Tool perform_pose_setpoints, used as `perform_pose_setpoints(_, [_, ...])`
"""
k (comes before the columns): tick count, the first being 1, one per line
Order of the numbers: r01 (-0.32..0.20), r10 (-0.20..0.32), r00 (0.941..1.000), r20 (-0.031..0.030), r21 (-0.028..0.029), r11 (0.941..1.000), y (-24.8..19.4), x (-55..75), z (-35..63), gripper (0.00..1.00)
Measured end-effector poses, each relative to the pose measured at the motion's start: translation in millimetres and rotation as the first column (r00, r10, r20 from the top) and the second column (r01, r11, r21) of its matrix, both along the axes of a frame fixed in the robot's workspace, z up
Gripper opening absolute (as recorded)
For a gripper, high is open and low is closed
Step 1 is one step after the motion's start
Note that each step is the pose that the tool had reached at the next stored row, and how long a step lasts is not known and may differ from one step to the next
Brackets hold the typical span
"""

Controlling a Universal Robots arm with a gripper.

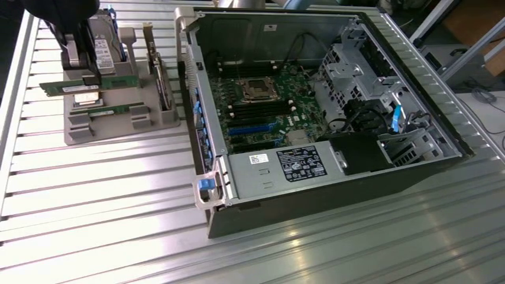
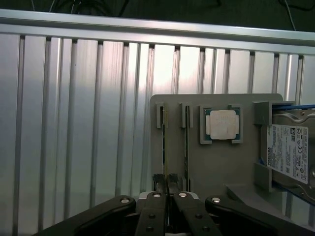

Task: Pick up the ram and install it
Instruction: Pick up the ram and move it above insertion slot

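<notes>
The ram [image 1: 59,89] is a thin green stick standing on its long edge over the grey holder [image 1: 110,127] at the exterior view's left. My gripper [image 1: 88,80] is shut on its middle, and the stick is raised well clear of its slot, its end reaching past the holder's side. In the wrist view my gripper [image 2: 166,179] pinches the ram [image 2: 164,147] edge-on, in line with its slot. A second ram stick [image 1: 103,109] rests in the neighbouring slot [image 2: 186,142]. The open computer case [image 1: 207,148] lies at the exterior view's right, with black memory slots [image 1: 252,110] on its motherboard.
The holder [image 2: 216,167] also carries a square silvery processor [image 2: 222,124] and a grey hard drive [image 2: 290,152] with a white label. Everything sits on a ribbed aluminium table [image 1: 103,201]. The case holds a power supply [image 1: 276,168] and a drive cage [image 1: 355,65].
</notes>
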State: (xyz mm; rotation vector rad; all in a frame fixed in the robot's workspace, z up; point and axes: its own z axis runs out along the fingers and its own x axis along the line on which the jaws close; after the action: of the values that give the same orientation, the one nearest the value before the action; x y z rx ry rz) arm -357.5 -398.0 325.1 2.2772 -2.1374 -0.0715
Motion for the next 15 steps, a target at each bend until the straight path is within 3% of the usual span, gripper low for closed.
perform_pose_setpoints(15, [0.0, 0.0, 1.0, 0.0001, 0.0002, 1.0, -0.3, 0.0, 11.1, 0.12])
